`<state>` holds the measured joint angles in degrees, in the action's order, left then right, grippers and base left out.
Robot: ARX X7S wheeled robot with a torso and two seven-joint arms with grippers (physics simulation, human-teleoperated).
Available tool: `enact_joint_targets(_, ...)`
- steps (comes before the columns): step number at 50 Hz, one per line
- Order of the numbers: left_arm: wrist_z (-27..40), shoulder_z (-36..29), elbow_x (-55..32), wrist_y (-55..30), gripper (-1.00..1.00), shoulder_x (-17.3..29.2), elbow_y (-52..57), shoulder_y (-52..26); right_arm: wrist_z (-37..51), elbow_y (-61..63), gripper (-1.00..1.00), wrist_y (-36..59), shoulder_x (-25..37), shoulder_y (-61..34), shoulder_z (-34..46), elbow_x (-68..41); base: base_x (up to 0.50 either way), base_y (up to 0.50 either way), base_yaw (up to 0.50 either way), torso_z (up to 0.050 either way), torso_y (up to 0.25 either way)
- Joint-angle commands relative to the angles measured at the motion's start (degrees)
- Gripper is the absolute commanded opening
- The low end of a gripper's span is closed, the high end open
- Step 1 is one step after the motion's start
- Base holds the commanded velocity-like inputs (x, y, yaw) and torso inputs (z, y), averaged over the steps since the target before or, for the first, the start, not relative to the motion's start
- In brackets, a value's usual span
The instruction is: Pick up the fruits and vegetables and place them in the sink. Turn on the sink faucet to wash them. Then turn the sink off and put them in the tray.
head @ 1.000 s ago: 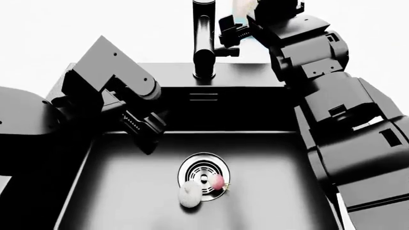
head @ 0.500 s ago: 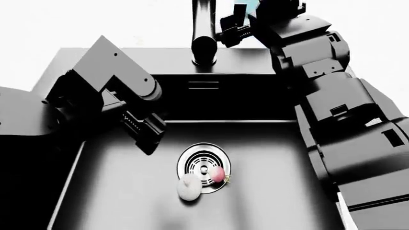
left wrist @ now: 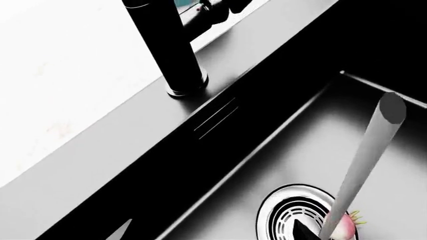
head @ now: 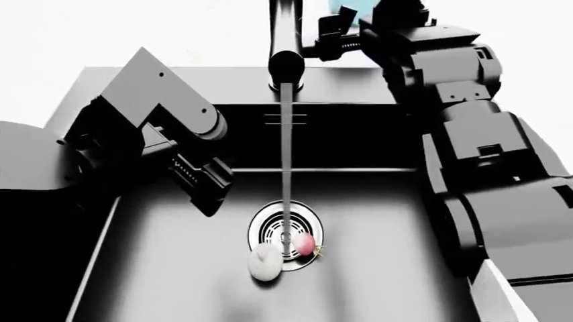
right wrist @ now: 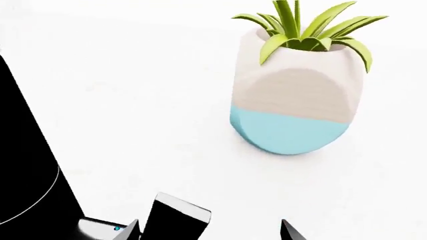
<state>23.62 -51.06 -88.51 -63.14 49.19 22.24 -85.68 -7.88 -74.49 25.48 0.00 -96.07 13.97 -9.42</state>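
Water now runs from faucet (head: 286,47) onto drain w/ radish (head: 304,244) & garlic (head: 265,261) in sink (head: 161,268); washing underway. Right gripper (head: 331,37) at lever, left gripper (head: 201,184) idle; jaws' opening can't tell.

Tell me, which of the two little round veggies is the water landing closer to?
The pink-red radish. The stream comes down onto the drain right at its edge, while the whitish garlic bulb lies further off, toward the robot.
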Motion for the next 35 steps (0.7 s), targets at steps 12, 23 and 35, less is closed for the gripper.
enact_joint_targets(12,-0.1,-0.4,0.2,0.0,1.00,-0.3,-0.2,-0.3,3.5,-0.5,1.00,1.9,1.0,0.4,-12.1,8.6,0.00,0.00,0.00,0.000,0.000)
enact_joint_targets(23,0.2,-0.3,-0.2,0.0,1.00,-0.1,0.0,-0.4,3.3,-0.5,1.00,1.4,0.8,-0.1,-12.3,9.2,0.00,0.00,0.00,0.000,0.000)
enact_joint_targets(35,0.0,-0.4,-0.1,0.3,1.00,0.3,0.2,0.0,0.2,-0.5,1.00,-1.0,0.8,-5.0,-10.0,9.1,0.00,0.00,0.00,0.000,0.000)
